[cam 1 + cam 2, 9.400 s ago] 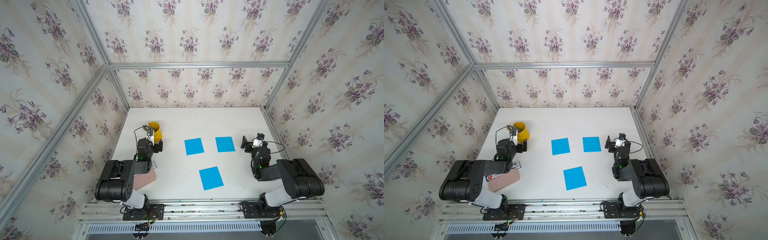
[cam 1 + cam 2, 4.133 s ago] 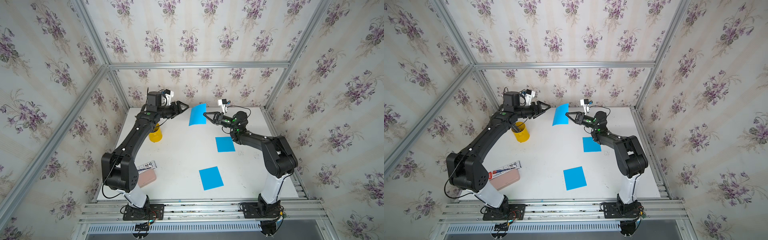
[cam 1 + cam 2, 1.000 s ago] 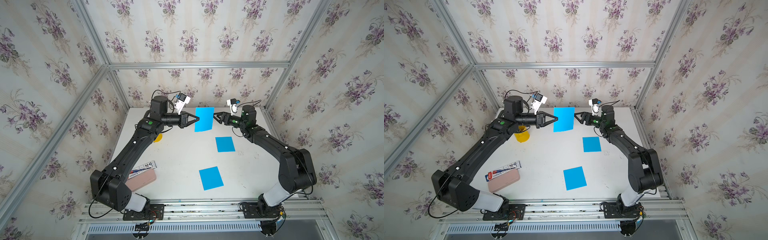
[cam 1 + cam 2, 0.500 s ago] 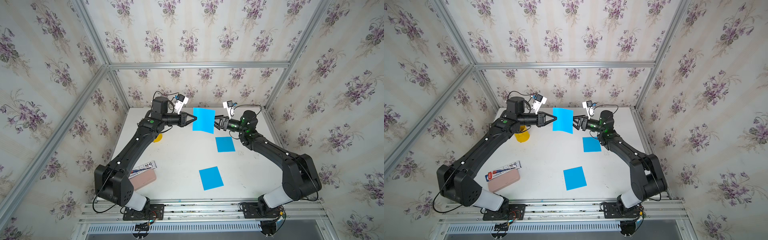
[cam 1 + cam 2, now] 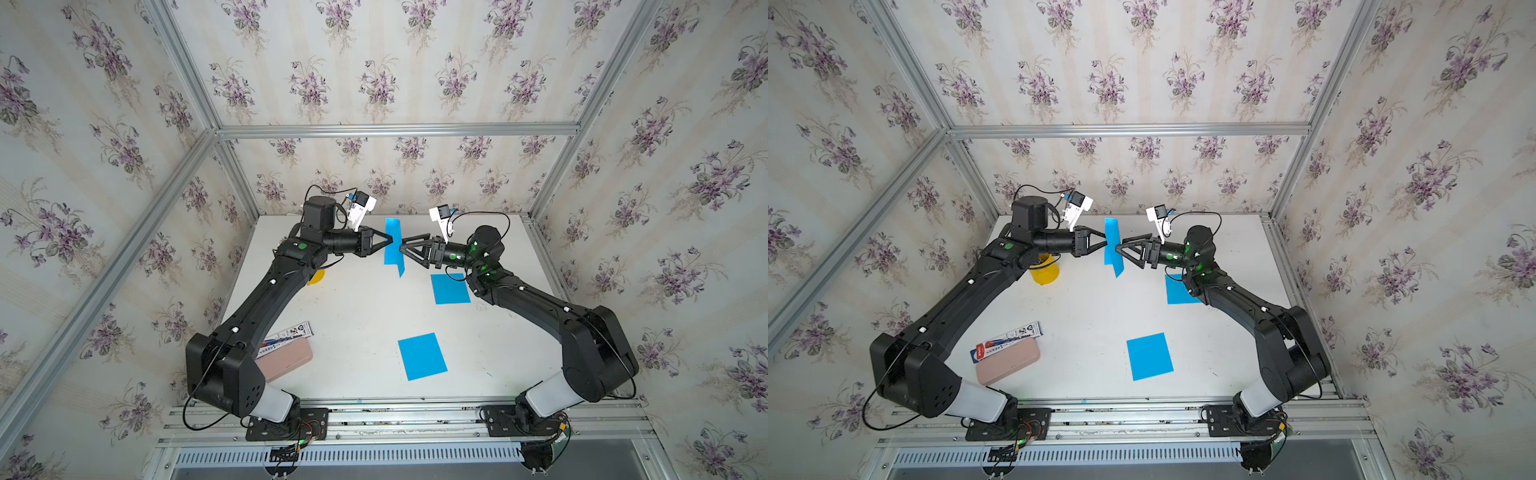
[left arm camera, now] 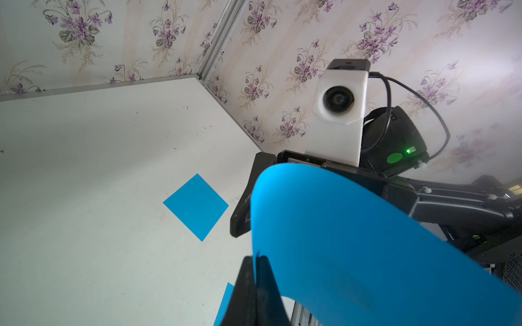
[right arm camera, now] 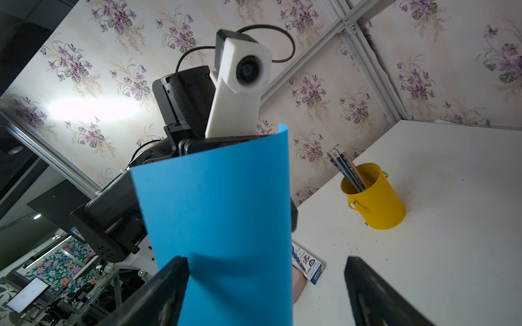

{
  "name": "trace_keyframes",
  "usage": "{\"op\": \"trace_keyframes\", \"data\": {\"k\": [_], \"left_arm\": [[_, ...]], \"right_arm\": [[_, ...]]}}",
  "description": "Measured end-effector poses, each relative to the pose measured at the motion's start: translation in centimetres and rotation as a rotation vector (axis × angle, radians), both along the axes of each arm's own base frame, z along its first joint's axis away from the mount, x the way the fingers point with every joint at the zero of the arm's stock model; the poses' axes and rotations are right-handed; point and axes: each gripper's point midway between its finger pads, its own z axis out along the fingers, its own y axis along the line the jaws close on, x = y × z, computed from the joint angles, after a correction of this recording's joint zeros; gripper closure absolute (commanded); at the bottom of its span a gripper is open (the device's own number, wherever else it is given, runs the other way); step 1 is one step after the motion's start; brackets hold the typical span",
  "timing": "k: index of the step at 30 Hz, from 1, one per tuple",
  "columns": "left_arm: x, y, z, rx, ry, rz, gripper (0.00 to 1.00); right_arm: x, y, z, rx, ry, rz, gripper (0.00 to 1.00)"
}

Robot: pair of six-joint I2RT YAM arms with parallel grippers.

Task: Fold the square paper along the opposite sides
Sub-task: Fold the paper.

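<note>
The blue paper [image 5: 392, 257] is pinched mid-air by the left gripper [image 5: 389, 240]; the right gripper [image 5: 402, 246] is held wide around its other side; that side should be grabbed next.

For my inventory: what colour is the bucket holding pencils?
The bucket is yellow, clearest in right wrist view.

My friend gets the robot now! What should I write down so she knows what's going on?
Left hand: shut on one edge of the blue paper, held up in the air.
Right hand: open, jaws wide, the paper between them, not gripped.
Two other blue sheets lie flat on the table.
Done: sheet lifted and bent into a curve.
To do: bring opposite edges together and press a crease; none shows yet.
</note>
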Motion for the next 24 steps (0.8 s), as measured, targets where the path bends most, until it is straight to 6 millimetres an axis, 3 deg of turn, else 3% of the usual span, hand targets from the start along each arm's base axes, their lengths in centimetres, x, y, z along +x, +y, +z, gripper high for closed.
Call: {"op": "trace_keyframes", "data": {"k": [5, 12, 19, 24], "left_arm": [[-0.5, 0.1, -0.2, -0.003, 0.007, -0.006, 0.99], [-1.1, 0.1, -0.1, -0.015, 0.009, -0.020, 0.92], [-2.0, 0.1, 1.6, -0.054, -0.027, -0.047, 0.84], [-2.1, 0.1, 1.7, -0.067, -0.026, -0.059, 0.81]], "right_arm": [[0.5, 0.4, 0.6, 0.017, -0.013, 0.004, 0.18], [0.3, 0.8, 1.0, 0.055, -0.012, 0.049, 0.40], [-0.5, 0.7, 1.7, 0.089, -0.030, 0.103, 0.48], [-0.5, 0.6, 2.2, 0.099, -0.051, 0.106, 0.60]]}}
